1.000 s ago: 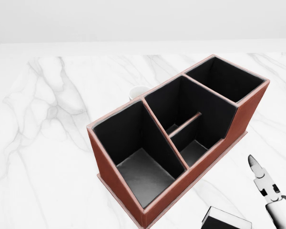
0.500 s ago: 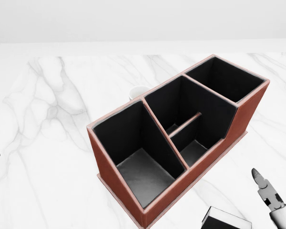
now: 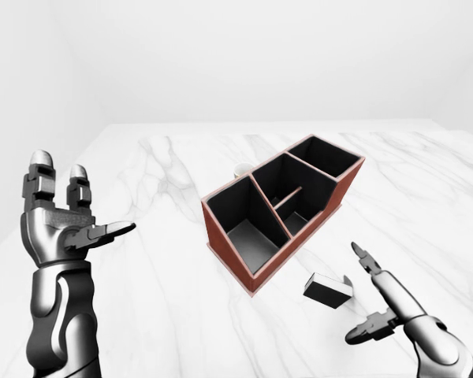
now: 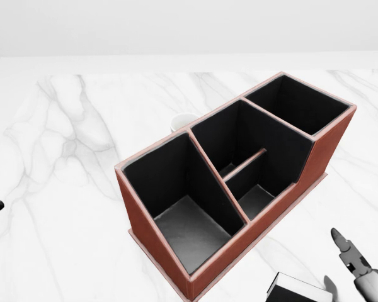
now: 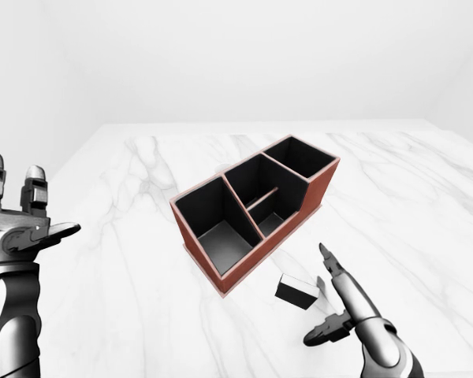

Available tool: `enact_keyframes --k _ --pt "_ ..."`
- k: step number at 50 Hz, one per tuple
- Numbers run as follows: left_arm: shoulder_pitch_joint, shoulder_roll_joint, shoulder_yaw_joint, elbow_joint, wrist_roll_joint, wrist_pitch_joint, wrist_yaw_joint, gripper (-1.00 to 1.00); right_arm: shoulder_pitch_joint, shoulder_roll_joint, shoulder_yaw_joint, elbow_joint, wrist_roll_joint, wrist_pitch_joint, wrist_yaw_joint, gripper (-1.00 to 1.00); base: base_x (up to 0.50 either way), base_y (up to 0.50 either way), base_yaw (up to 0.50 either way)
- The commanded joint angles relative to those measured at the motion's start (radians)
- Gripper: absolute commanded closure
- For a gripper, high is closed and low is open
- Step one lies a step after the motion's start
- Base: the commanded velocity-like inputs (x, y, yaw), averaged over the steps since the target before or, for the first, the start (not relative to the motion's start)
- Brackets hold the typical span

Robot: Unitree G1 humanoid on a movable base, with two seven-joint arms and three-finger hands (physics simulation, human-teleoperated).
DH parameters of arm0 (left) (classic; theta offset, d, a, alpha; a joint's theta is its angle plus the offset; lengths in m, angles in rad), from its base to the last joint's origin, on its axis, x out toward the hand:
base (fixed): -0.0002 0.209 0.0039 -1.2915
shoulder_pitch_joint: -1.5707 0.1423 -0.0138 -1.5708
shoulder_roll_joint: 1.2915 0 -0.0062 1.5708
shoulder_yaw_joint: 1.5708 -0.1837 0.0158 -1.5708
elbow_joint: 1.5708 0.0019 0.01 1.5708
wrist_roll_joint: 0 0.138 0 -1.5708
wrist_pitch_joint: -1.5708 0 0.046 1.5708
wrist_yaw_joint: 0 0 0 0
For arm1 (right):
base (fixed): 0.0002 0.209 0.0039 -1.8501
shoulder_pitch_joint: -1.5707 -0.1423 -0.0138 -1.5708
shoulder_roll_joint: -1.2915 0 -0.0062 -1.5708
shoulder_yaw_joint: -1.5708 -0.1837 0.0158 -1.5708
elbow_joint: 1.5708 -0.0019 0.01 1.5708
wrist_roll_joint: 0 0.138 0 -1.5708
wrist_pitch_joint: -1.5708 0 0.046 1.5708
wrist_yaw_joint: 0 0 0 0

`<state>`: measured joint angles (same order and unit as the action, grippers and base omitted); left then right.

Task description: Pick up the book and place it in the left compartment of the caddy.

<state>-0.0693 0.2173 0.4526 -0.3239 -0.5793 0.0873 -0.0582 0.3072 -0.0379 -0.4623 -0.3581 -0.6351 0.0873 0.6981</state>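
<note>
The book [image 3: 327, 288], a small black block with white page edges, lies flat on the marble to the right of the caddy's near corner. The caddy [image 4: 321, 157] is red-brown with a black lining and stands slanted in the middle of the table. Its left compartment [image 3: 248, 232] holds nothing. My right hand [image 3: 361, 295] hovers open right beside the book, index finger [image 4: 344, 245] pointing up the view and thumb spread low, not touching it that I can see. At the left of the left-eye view my left hand [image 3: 87, 201] is raised and open, far from both.
A small white cup [image 4: 184, 121] peeks out above the caddy's left compartment. The white marble table [image 3: 158, 236] spreads wide on all sides, ending at a pale wall at the top of the views.
My right hand has sunk lower in the head view and drawn closer to the book; another fingertip now shows beside it. The left fingertip at the left edge has dropped slightly.
</note>
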Motion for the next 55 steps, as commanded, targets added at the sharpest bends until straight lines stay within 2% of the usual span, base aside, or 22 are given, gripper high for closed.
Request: enact_keyframes --k 1,55 --pt "0.000 -0.002 -0.003 0.002 0.003 0.000 -0.001 -1.00 -0.019 -0.023 0.018 0.041 -0.018 0.000 0.000 -1.00 0.00 0.00 0.00" --pt "0.000 0.001 0.003 0.000 0.000 0.000 -0.001 -1.00 -0.097 -0.109 0.092 0.201 -0.072 0.000 0.000 -1.00 0.00 0.00 0.00"
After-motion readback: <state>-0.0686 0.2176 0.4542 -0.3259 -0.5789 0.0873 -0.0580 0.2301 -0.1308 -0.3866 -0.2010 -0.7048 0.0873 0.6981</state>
